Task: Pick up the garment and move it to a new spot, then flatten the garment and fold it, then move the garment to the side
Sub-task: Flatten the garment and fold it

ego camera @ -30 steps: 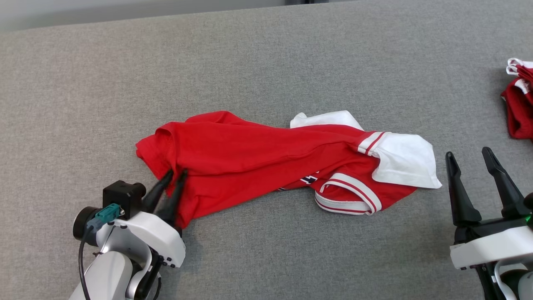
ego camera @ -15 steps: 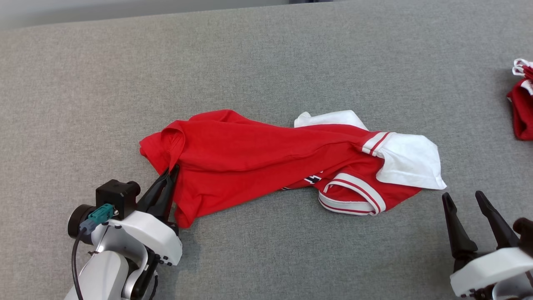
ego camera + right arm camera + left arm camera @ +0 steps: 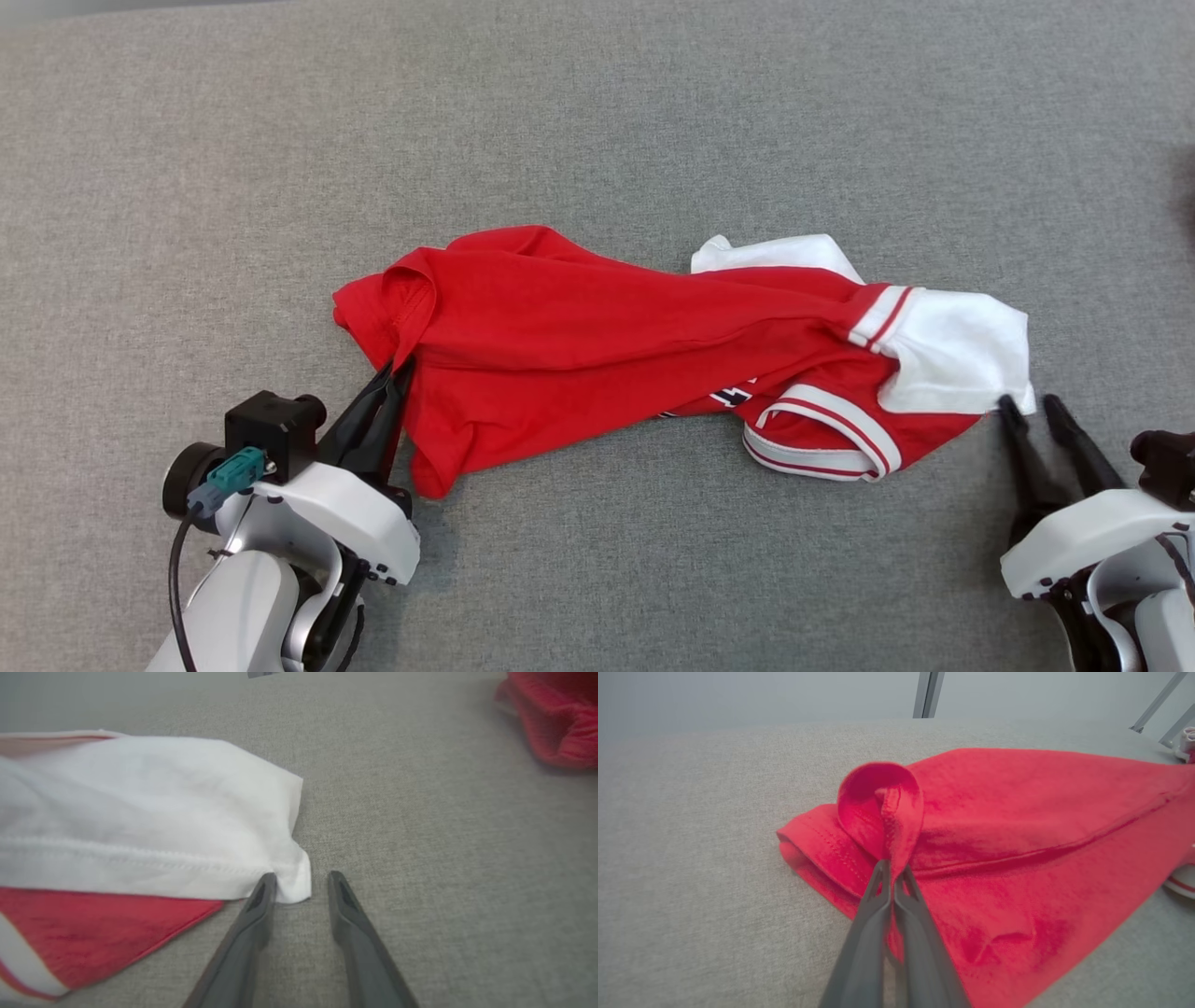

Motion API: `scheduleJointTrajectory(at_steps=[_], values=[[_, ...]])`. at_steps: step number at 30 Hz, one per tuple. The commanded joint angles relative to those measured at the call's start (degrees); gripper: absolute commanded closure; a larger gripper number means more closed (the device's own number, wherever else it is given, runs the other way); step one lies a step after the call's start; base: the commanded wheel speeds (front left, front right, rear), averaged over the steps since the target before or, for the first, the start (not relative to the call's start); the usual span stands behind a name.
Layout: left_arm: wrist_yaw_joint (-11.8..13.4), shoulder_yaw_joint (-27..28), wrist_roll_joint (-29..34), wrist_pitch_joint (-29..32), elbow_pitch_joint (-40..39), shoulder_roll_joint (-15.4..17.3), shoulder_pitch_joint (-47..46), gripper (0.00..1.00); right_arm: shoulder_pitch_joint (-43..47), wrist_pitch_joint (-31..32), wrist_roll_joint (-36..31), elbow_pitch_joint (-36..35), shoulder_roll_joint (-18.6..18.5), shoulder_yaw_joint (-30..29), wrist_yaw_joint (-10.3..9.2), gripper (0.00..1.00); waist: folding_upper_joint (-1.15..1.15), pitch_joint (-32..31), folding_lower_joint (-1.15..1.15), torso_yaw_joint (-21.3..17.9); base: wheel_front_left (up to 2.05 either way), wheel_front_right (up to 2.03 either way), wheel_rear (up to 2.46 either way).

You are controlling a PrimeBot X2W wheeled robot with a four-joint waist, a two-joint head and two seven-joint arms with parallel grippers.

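Note:
The garment [image 3: 607, 345] is a red shirt with white sleeves and striped trim, lying crumpled lengthwise on the grey surface. My left gripper [image 3: 397, 371] is shut on a raised fold of the red hem at the garment's left end; in the left wrist view the gripper [image 3: 892, 872] pinches a curled loop of red cloth [image 3: 882, 802]. At the garment's right end, my right gripper [image 3: 1029, 403] stands open. In the right wrist view that gripper [image 3: 301, 879] has the corner of the white sleeve [image 3: 163, 812] between its fingertips, the left fingertip [image 3: 266, 882] touching the cloth.
The grey fabric-covered table [image 3: 597, 121] stretches wide on all sides of the garment. Another red garment [image 3: 551, 723] lies bunched far to the right. Metal frame posts [image 3: 927, 693] stand beyond the table's far edge.
My left gripper shut on the red hem. My right gripper moved to the white sleeve corner and its fingers narrowed. The head camera shifted too.

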Motion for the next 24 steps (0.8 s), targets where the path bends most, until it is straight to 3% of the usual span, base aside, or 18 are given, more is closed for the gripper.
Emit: scheduleJointTrajectory(at_steps=[1,11,18,24], values=[[0.3,0.3,-0.3,-0.6,-0.1,0.2,-0.6,1.00,0.4,-0.2,0.5,1.4,-0.1,0.3,-0.02,1.00,0.00,0.0,0.00,0.0,0.00,0.00,0.00],[1.7,1.7,0.3,-1.1,-8.6,2.9,0.6,1.00,0.7,-5.1,4.2,-8.9,-1.0,-2.7,-0.02,1.00,0.00,-1.2,0.00,-1.4,0.00,0.00,0.00],[3.0,3.5,0.7,2.0,-17.8,6.0,-0.7,1.00,-3.3,-3.2,8.4,-19.9,-2.0,-4.5,-0.02,1.00,0.00,-2.6,0.00,-2.0,0.00,0.00,0.00],[3.5,6.1,0.5,6.2,-25.8,9.3,-4.8,1.00,-12.5,0.2,11.6,-28.4,-4.1,-6.4,-0.02,1.00,0.00,-3.6,0.00,-1.8,0.00,0.00,0.00]])
